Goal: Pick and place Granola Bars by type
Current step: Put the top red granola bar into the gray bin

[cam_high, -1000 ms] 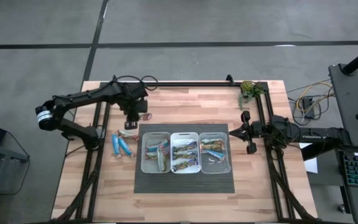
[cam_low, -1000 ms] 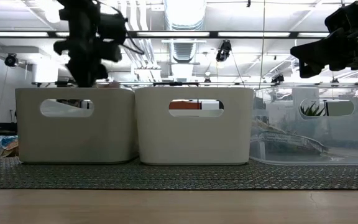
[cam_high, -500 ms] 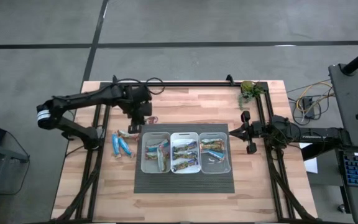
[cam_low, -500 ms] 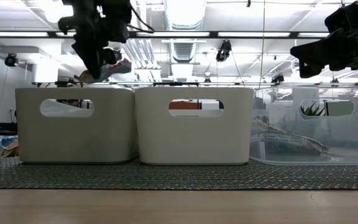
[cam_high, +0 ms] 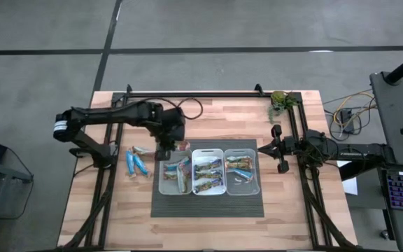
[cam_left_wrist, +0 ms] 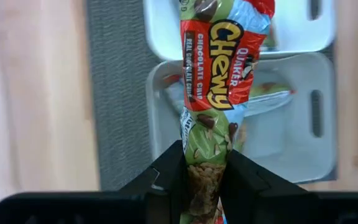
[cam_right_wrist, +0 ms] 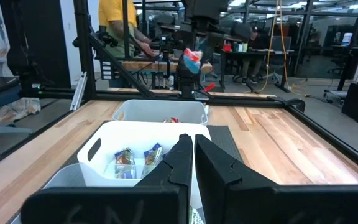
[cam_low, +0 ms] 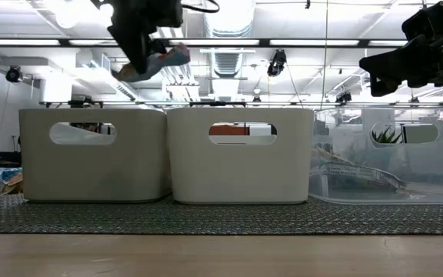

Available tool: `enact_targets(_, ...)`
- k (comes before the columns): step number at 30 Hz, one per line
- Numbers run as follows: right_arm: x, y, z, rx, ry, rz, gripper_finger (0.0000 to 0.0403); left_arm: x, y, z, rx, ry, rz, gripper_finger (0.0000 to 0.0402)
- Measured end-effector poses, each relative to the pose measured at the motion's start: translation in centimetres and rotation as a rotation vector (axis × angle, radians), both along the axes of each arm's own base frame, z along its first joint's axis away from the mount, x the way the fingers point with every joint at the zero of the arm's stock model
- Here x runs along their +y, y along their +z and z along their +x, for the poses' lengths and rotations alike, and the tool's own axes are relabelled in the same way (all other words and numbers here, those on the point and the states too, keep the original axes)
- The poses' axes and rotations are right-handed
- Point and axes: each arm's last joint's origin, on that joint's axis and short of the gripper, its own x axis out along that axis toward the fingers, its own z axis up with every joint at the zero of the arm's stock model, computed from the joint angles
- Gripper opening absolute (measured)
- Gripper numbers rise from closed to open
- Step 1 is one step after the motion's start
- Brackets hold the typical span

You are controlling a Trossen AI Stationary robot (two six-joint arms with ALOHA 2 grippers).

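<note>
High view: left end effector (cam_high: 167, 145) just left of centre, above the upper edge of the leftmost bin (cam_high: 164, 185), clamped on a granola bar (cam_high: 175, 145). Three bins side by side on a dark mat (cam_high: 208, 207) at mid-frame, all with sorted bars inside. Loose blue bars (cam_high: 137, 163) on the bare desk (cam_high: 208, 119), left of the mat. Right end effector (cam_high: 263, 148) parked at centre right beside the bins, fingers closed on nothing.

Low view: held bar (cam_low: 162, 61) at upper left, well above the left bin (cam_low: 92, 154), tilted, hanging from the dark fingers.

Left wrist view: bar (cam_left_wrist: 219, 74) pinched at its near end between the two fingers (cam_left_wrist: 173, 168), red and blue wrapper reaching to the top of the frame over the bins beneath.

Right wrist view: closed fingers (cam_right_wrist: 180, 165) at bottom centre; carried bar (cam_right_wrist: 193, 59) small at upper centre, beyond the bins.

Handling, as a judgement: light, flat, slightly bendable, with slick, crinkly foil. End grip likely to let it swing; a hold across the middle of the long sides probably steadier. Firm squeeze apt to crush the contents.
</note>
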Motion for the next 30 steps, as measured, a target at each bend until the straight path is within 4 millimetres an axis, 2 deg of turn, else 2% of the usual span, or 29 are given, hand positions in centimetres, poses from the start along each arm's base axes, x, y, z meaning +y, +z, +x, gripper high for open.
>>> enact_targets(8,0.0,0.0,0.0,0.0,-0.001,0.0,0.0009,-1.3,0.0,1.9,0.011,-0.037,-0.077,0.0066)
enact_targets(15,0.0,0.0,0.0,0.0,0.0,0.0,0.0009,-2.0,-0.4,2.4,0.038,-0.015,-0.096,0.0066)
enact_targets(30,0.0,0.0,0.0,0.0,0.0,0.0,0.0009,-3.3,-2.6,3.9,0.134,0.026,-0.126,0.0066)
